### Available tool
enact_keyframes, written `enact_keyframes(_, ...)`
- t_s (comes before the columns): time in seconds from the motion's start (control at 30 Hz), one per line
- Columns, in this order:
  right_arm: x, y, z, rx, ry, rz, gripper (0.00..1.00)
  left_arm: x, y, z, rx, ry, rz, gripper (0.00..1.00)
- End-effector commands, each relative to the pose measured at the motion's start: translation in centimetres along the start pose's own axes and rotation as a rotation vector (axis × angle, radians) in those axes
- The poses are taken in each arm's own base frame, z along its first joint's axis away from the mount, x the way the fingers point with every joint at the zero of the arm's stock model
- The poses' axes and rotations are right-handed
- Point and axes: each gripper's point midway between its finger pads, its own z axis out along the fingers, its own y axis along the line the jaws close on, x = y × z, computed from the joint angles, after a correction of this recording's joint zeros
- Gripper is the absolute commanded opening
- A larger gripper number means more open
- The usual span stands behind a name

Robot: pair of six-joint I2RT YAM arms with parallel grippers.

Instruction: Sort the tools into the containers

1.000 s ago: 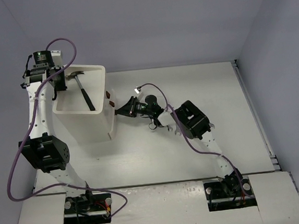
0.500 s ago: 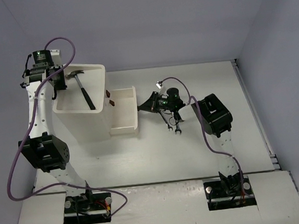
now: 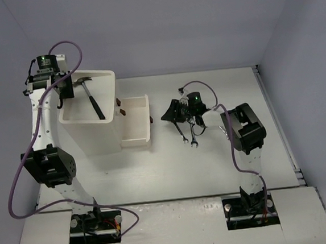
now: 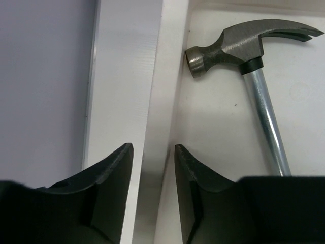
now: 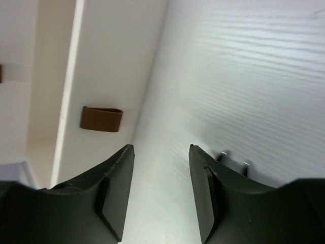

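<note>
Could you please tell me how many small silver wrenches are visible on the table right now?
2. The left wrench and the right wrench lie side by side on the table, just near of the right gripper. Others may be hidden beneath it.

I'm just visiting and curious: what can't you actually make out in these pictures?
- Wrenches, top view: tiny, partly under the right arm; count unclear.
- Hammer, left wrist view: handle's end hidden behind the left gripper.
- Insides of the closed drawers, all views: shut within the cabinet.
</note>
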Motion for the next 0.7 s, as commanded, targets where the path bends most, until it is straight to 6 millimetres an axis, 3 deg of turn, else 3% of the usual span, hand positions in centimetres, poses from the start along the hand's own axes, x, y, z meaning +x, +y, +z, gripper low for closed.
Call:
enact_keyframes(0.0,-6.8,1.5,-4.7,0.232,-0.123,-0.28,0.46,-4.6,1.8,-5.0,-0.056,-0.191,-0.056,0.47)
enact_keyframes(0.1,-7.5,-0.3,-7.4,0.431,-0.112,-0.382,0.5,-6.0,2.0,-8.2,-0.053,-0.273,-0.076,0.56)
enact_keyframes(0.3,-4.2,-2.3,-9.0,0.651,0.073,-0.52,0.53,-7.2,1.9,-13.3,-0.036,-0.389,-0.147,0.61)
enact_keyframes(0.43,-2.2,-2.5,-8.6,0.665,0.165,-0.545,0.53,-6.6,1.4,-15.8,-0.022,-0.429,-0.204,0.66)
enact_keyframes(0.47,-1.8,-2.3,-8.0,0.665,0.184,-0.557,0.53,-5.9,1.0,-15.7,-0.016,-0.414,-0.203,0.66)
enact_keyframes(0.67,0.4,-2.8,-6.4,0.639,0.271,-0.548,0.52,-3.6,-3.4,-17.9,0.036,-0.41,-0.075,0.68)
